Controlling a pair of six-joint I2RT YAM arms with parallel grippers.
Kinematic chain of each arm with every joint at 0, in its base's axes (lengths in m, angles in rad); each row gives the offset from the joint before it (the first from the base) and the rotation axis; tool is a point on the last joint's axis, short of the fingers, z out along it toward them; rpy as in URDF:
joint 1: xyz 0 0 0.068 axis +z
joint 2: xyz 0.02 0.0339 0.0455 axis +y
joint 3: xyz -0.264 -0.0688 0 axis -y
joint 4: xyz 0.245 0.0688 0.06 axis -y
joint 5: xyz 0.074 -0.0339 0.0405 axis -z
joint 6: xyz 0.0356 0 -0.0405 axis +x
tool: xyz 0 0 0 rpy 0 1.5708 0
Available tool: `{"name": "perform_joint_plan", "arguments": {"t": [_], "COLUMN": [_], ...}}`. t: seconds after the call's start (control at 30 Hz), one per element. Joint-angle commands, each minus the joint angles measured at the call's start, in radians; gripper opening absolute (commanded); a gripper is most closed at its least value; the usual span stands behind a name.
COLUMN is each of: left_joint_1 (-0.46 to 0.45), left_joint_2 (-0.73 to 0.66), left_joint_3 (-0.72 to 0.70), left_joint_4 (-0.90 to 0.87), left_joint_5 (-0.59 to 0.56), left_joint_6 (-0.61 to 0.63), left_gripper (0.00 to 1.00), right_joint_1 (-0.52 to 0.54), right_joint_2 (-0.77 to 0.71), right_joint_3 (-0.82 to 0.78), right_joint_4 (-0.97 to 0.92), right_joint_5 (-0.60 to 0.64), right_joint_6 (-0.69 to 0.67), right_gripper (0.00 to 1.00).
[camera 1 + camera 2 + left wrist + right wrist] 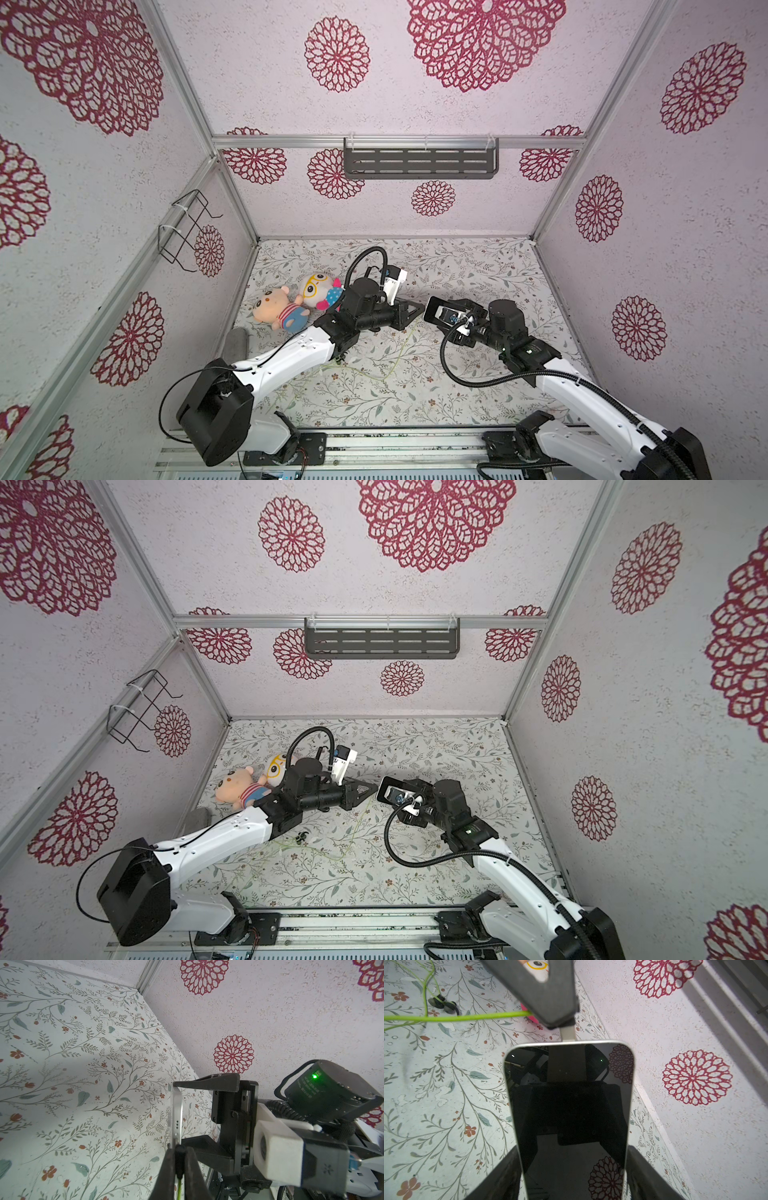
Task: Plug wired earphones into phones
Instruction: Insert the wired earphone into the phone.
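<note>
Glossy black phone (569, 1105), silver-rimmed, is clamped by its long sides between the right gripper's (572, 1151) jaws. The yellow-green earphones' (456, 1018) dark plug (180, 1155), pinched in the left gripper's (179, 1148) jaws, meets its short edge; earbuds (443, 1003) lie close together.

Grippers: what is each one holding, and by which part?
Left gripper pinches the earphones by the plug; right gripper clamps the phone across its long side edges.

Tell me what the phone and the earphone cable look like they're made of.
The phone: glossy black glass front, since it mirrors the wall flowers; its silvery edge is probably metal. The earphone cable: yellow-green, smooth and limp, probably rubbery plastic.
</note>
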Motion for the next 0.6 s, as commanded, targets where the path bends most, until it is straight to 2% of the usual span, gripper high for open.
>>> {"name": "perform_joint_plan", "arguments": {"t": [0.0, 0.43, 0.57], "left_joint_1": [-0.014, -0.014, -0.012], "left_joint_2": [0.032, 0.061, 0.070], "left_joint_3": [0.018, 0.043, 0.036], "left_joint_4": [-0.010, -0.060, -0.012], "left_joint_5": [0.048, 0.058, 0.114], "left_joint_6": [0.004, 0.023, -0.015], "left_gripper": [0.00, 0.00, 0.00], "right_joint_1": [0.005, 0.006, 0.006], "right_joint_2": [-0.048, -0.083, -0.095], "right_joint_3": [0.045, 0.042, 0.033], "right_joint_4": [0.079, 0.083, 0.090], "right_joint_5": [-0.032, -0.019, -0.041], "right_joint_6": [-0.015, -0.024, -0.023], "right_gripper": [0.57, 0.55, 0.54]}}
